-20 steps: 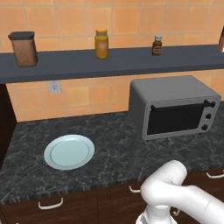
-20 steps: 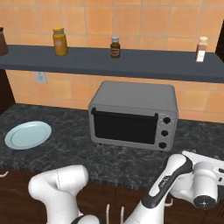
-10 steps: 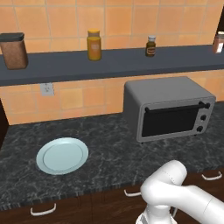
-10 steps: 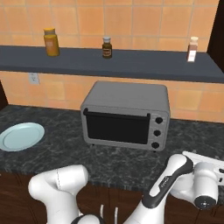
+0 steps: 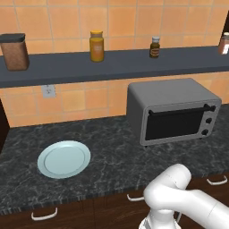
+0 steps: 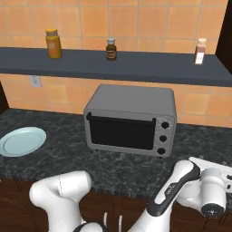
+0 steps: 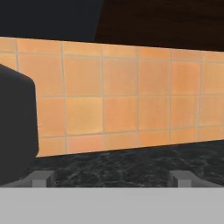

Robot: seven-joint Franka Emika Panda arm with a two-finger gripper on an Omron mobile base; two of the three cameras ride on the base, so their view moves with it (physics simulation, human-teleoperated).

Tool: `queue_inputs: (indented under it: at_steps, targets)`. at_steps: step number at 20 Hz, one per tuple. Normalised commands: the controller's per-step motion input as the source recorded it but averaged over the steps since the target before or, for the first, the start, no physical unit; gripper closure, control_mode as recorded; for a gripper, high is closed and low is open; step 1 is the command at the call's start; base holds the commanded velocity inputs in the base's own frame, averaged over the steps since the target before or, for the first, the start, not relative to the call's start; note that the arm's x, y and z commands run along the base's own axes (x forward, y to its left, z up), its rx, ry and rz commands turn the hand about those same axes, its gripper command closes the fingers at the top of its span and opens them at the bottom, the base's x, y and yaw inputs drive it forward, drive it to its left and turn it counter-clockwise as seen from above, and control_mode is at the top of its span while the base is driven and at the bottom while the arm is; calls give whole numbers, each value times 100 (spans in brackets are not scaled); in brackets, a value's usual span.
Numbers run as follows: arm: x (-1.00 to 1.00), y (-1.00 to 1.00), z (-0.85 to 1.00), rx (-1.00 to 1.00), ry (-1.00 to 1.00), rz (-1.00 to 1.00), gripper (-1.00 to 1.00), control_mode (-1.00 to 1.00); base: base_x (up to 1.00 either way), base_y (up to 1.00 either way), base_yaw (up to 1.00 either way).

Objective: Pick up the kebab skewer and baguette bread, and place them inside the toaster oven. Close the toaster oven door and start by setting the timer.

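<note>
A: Where's the toaster oven [image 5: 172, 112]?

B: On the dark stone counter [image 5: 112, 165], at its back edge against the tiled wall, under the long dark shelf [image 5: 112, 65]. From the right base camera it sits about midway along the counter [image 6: 113, 163].

A: And the toaster oven door [image 6: 121, 132]?

B: Shut. The dark glass stands upright, with the thin black handle across its top. Three round knobs [image 6: 163, 137] run down the panel to the right of the glass.

A: The skewer and the baguette?

B: I can't make out either one. The pale plate [image 5: 64, 159] lies about midway between the counter's front and back edges, well to the left of the oven, and its face looks bare.

A: What about the gripper [image 7: 113, 178]?

B: Jaws spread wide, nothing between them. In the hand camera the two finger tips [image 7: 42, 178] stand far apart, low over the counter top, facing the orange tiles.

A: What's on the shelf?

B: A brown canister [image 5: 14, 51] toward the left end, then an orange jar [image 5: 96, 45], a small dark bottle [image 5: 154, 47], and a pale bottle [image 6: 200, 50] toward the right end.
</note>
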Motion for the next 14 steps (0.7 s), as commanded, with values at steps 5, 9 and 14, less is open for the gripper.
queue_inputs:
  at_steps: [5,9,14]
  targets:
    - [-5,15,0,0,0,0,-100,-100,0,0,0]
    - [-27,89,-7,-1,0,0,-100,-100,0,0,0]
    - [-4,98,1,-1,0,0,-100,-100,0,0,0]
